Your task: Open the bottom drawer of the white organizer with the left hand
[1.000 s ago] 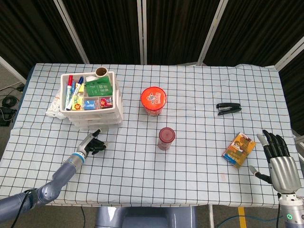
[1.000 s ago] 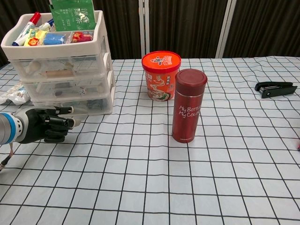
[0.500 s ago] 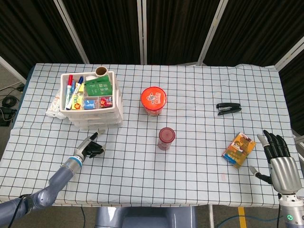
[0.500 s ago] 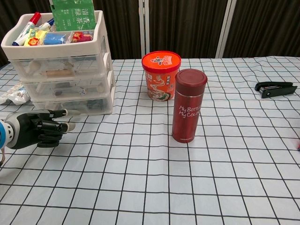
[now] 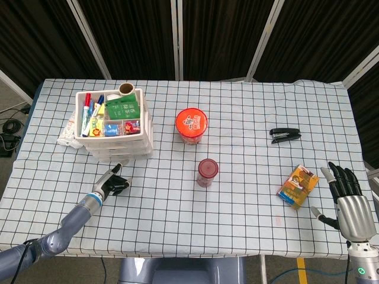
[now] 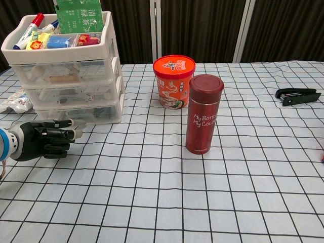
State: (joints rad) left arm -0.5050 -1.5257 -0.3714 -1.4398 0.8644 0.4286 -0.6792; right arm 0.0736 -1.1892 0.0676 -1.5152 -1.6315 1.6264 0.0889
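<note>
while drawers sit shut, white organizer (image 6: 66, 81) tray holds markers (image 5: 87, 112)

A table (image 5: 249, 195) fills most of the head view, covered by a white cloth with a black grid (image 6: 202, 202). The cloth hangs over the near edge and shows slight wrinkles at the far corners. Behind the table, across the top of the frame, stand dark pleated panels (image 5: 136, 35) divided by pale metal posts (image 5: 175, 38). Grey floor (image 5: 9, 97) with black cables (image 5: 9, 133) shows at the left edge. Lighting is even.
</note>
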